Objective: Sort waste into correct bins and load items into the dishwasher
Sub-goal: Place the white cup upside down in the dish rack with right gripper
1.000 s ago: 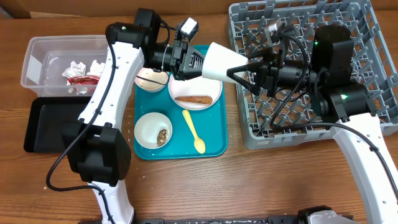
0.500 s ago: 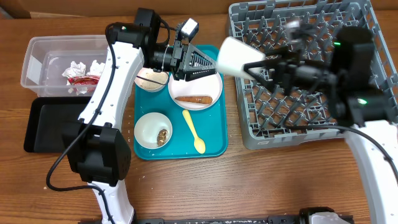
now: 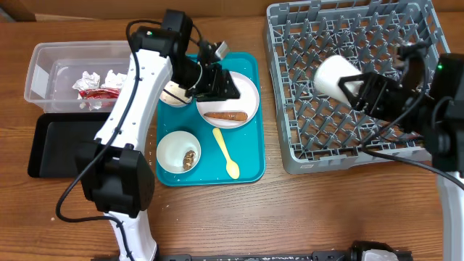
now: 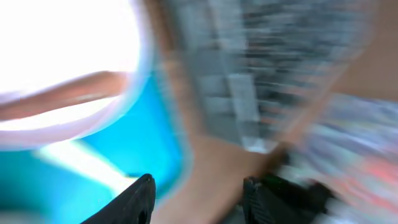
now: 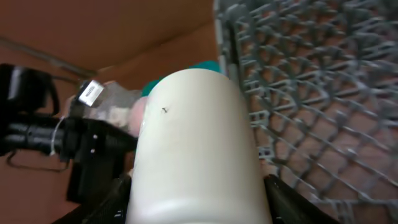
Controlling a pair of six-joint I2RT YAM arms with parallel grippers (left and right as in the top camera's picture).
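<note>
Over the grey dish rack (image 3: 362, 29) at the right of the table (image 3: 326, 210), the right gripper (image 5: 199, 190) clamps a small white cup (image 3: 335, 75) on its side, the cup's closed end pointing toward the teal tray (image 3: 250, 156). The cup hangs above the pegs in the rack's left half; whether it touches them I cannot tell. In the right wrist view the cup fills the space between the two fingers, which press on its flanks. The left gripper (image 4: 198, 186) hovers over the far part of the teal tray, above the edge of the pale plate (image 3: 239, 98). The left wrist view is badly blurred, yet both dark fingers (image 4: 140, 199) show well apart with nothing between them, so the jaws stand parted and empty. On the plate lies the orange carrot-like stick (image 3: 225, 115). Just left of the plate, partly under the left arm, sits a white bowl (image 3: 174, 93). Nearer the front of the tray a second white bowl (image 3: 170, 148) holds the brown food lump (image 3: 190, 158), and the yellow spoon (image 3: 226, 154) lies beside it, handle toward the plate. At the far left, the clear tub (image 3: 43, 65) contains crumpled white paper (image 3: 90, 77) and the red-and-white wrapper (image 3: 94, 93). The black tray (image 3: 58, 145) lies just in front of the tub.
</note>
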